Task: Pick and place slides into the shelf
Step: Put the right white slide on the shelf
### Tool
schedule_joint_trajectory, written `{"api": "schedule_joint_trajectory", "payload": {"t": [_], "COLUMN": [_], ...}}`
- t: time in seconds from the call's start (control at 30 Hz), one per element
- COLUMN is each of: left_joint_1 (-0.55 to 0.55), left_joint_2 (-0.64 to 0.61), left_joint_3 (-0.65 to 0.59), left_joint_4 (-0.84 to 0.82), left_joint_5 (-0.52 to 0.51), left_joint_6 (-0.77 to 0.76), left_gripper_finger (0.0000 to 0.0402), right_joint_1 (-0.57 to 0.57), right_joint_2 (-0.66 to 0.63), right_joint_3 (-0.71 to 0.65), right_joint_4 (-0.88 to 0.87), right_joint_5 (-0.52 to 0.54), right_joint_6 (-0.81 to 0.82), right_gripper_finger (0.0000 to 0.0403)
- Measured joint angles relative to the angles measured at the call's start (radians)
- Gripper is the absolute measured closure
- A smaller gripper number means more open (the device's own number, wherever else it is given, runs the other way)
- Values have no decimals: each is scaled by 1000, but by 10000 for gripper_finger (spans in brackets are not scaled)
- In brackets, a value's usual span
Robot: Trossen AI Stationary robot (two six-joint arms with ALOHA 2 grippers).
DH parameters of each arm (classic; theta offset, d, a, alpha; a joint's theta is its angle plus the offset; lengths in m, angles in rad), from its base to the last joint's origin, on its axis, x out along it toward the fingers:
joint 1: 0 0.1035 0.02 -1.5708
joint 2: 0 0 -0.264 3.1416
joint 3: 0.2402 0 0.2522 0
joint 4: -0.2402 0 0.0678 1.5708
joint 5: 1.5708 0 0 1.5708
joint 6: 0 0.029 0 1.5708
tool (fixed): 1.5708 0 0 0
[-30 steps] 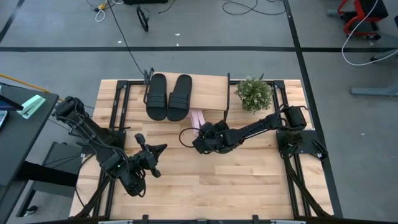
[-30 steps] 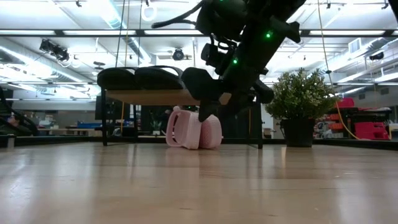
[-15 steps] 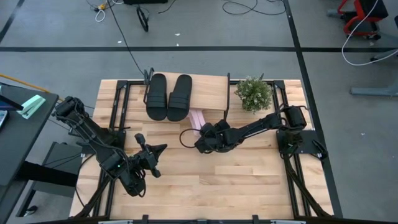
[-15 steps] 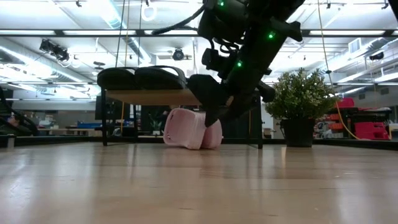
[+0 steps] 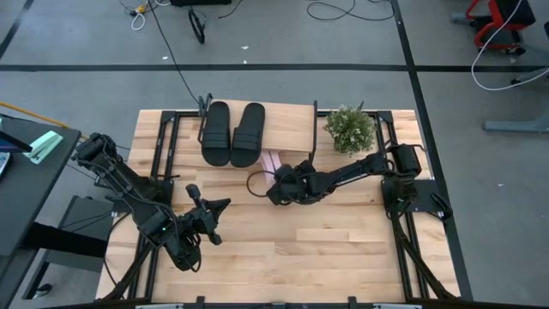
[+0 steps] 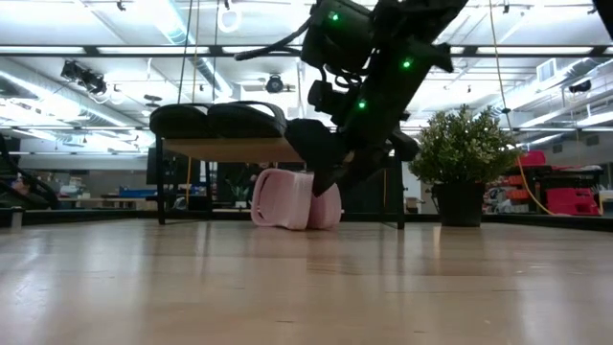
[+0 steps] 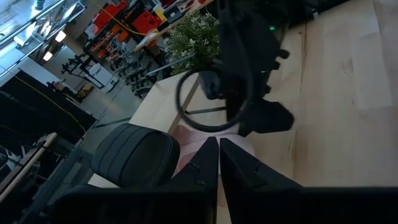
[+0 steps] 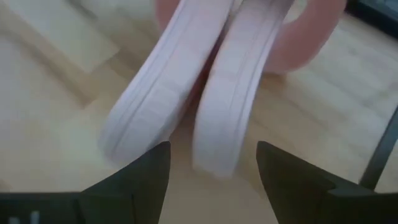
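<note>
Beside pink slides (image 8: 205,99), right tool (image 8: 211,171) (open)

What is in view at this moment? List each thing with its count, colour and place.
black slides: two, matte black, side by side on the shelf top.
pink slides: two, light pink, on edge together under the shelf.
shelf: one, light wood top, black legs, far side of the table.
plant: one, green, black pot, beside the shelf.
table: one, light wood.
left gripper: near side, away from everything.
right gripper: open, in front of the pink slides.
</note>
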Motion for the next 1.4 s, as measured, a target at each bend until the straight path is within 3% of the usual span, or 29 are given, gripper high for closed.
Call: {"api": "schedule_joint_trajectory", "payload": {"t": [0.27,0.4,0.57,0.77,1.1,1.4], "left_joint_1": [0,1,1,1,1,1], "left_joint_2": [0,0,0,0,0,0], "left_joint_3": [0,0,0,0,0,0], "left_joint_4": [0,0,0,0,0,-1], "left_joint_5": [0,0,0,0,0,0], "left_joint_6": [1,1,1,2,3,3], "left_gripper_finger": [392,391,378,378,390,378], "right_joint_1": [-40,-54,-71,-75,10,226], "right_joint_2": [0,0,0,0,-1,-43], "right_joint_3": [0,0,0,1,3,1], "right_joint_4": [31,41,43,43,-42,-136], "right_joint_5": [-37,-56,-83,-96,-67,-53], "right_joint_6": [-21,-19,6,5,127,343], "right_gripper_finger": [161,180,235,339,339,340]}}
